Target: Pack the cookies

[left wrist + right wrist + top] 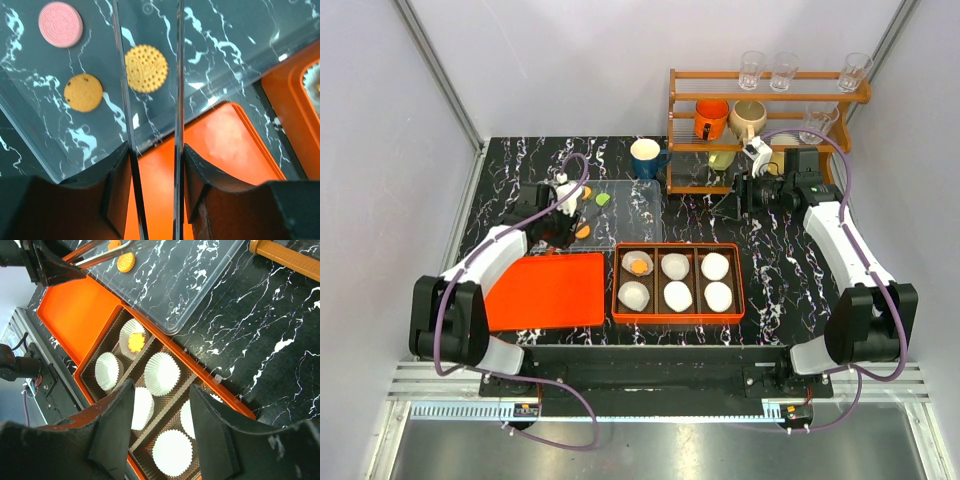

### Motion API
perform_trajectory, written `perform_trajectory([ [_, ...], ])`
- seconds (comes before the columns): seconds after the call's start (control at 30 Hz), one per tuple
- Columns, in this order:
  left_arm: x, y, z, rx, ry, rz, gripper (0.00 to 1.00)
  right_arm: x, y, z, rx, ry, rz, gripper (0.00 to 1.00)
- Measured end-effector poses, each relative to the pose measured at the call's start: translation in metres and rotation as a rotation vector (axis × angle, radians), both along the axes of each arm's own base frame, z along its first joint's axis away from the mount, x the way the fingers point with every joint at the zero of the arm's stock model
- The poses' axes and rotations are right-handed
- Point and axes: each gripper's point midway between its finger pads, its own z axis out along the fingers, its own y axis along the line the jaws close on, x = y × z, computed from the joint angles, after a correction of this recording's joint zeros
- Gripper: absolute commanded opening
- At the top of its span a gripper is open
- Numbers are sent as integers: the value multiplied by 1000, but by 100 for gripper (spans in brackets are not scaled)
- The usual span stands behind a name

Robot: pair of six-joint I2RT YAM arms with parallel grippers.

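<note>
**Cookies.** Small flat round discs with no long axis; all lie flat, faces up.
- Orange cookie (638,265): sits in a white paper liner (675,265) in the far-left compartment of the orange box (677,318), mid-table toward the near edge.
- Pink cookie (60,24), speckled cookie (83,92), yellow cookie (146,68), green cookie (603,199): on the clear tray (635,205), just beyond the box.

**Left gripper** (155,155). Jaws narrowed onto metal tongs (178,75). The tongs' long axis runs straight out from the jaws over the tray. The yellow cookie shows between the two arms; contact cannot be told.

**Right gripper** (162,425). Jaws wide, nothing between them, above the box.

**Orange lid** (545,290). Flat, just beside the box, toward the near-left corner.

**Wooden shelf** (770,98). Far-right corner, carrying mugs and glasses.
</note>
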Motion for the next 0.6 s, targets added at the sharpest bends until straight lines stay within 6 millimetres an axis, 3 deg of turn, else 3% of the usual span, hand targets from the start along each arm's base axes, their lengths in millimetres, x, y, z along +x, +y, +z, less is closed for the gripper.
perform_trajectory([
  [0.27,29,-2,-2,4,-19,16,44,0,0,-2,-1,5,6,56],
  [0.6,41,-3,-8,-7,10,23,46,-3,0,-4,-4,13,10,57],
])
